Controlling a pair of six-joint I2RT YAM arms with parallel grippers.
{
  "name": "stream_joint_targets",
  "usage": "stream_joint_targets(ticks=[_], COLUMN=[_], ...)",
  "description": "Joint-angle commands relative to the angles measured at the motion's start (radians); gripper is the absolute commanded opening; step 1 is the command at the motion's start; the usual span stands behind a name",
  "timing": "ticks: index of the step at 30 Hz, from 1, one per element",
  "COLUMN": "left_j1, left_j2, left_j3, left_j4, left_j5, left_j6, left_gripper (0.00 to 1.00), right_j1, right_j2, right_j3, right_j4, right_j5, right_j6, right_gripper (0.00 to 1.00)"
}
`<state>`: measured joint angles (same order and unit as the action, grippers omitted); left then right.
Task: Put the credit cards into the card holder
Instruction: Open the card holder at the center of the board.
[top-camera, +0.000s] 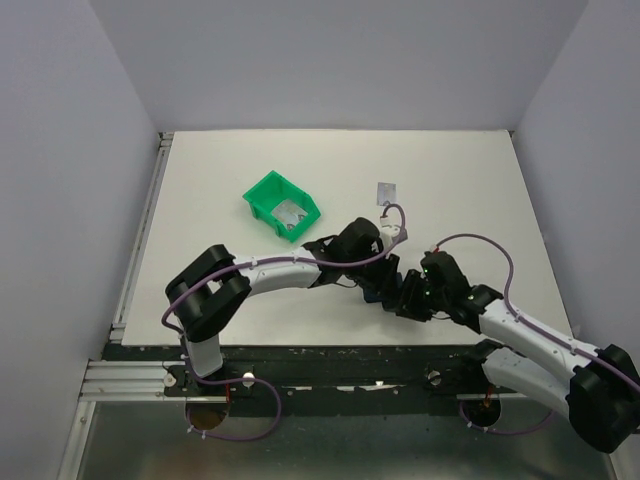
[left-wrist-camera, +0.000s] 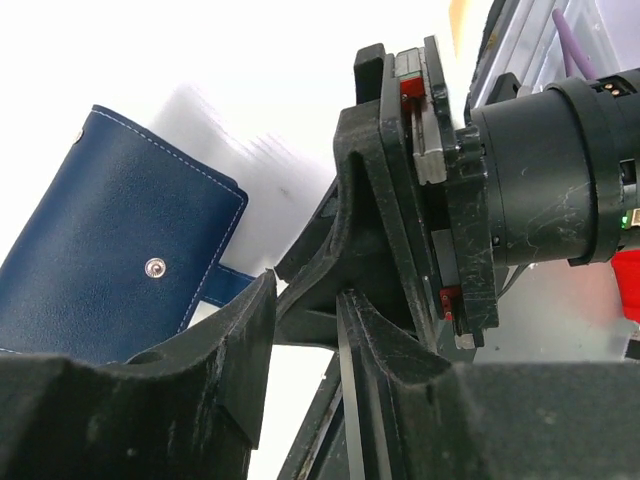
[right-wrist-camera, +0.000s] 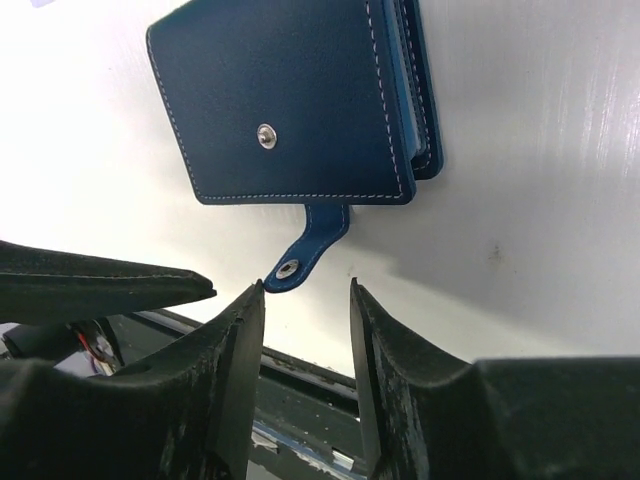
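Broadly, the white counter (top-camera: 450, 180) fills the middle of the overhead view, with a green bin (top-camera: 262, 188) left of centre. Both arms meet at lower centre. The left hand (left-wrist-camera: 310, 285) stands partly open with nothing between its fingers. The right hand (right-wrist-camera: 305, 290) is also parted and holds nothing. The navy card holder (right-wrist-camera: 290, 100) lies folded on the counter just beyond both hands. One credit card (top-camera: 386, 192) lies well apart, toward upper centre. A second card (top-camera: 290, 213), pale, seems to lie inside the bin. The holder's snap tab (right-wrist-camera: 312, 235) hangs undone, ending right at the right hand's fingertip on the frame's left.
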<state>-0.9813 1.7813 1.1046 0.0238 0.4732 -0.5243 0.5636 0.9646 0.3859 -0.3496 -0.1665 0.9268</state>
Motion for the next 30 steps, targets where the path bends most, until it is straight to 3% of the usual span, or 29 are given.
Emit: stream_joint_targets(ticks=[1, 9, 15, 24, 30], left_j1=[-0.020, 0.119, 0.173, 0.173, 0.170], left_j2=[-0.029, -0.112, -0.001, 0.174, 0.220], left_j3=[-0.017, 0.008, 0.110, 0.317, 0.390], left_j4=[-0.022, -0.172, -0.270, -0.426, -0.522], left_j5=[-0.017, -0.195, -0.246, -0.255, -0.271], left_j6=[0.009, 0.030, 0.056, 0.049, 0.061], left_gripper=[0.43, 0.44, 0.44, 0.43, 0.42], right_j1=[-0.002, -0.004, -0.002, -0.005, -0.016], right_j2=[-0.050, -0.122, -0.207, -0.017, -0.026], right_j3=[-0.007, -0.007, 0.011, 0.102, 0.107], right_j4=[0.081, 0.015, 0.046, -0.046, -0.173], right_j5=[0.077, 0.140, 0.147, 0.211, 0.311], right_j6=[0.043, 0.058, 0.017, 0.087, 0.148], right_gripper=[0.47, 0.50, 0.45, 0.35, 0.35])
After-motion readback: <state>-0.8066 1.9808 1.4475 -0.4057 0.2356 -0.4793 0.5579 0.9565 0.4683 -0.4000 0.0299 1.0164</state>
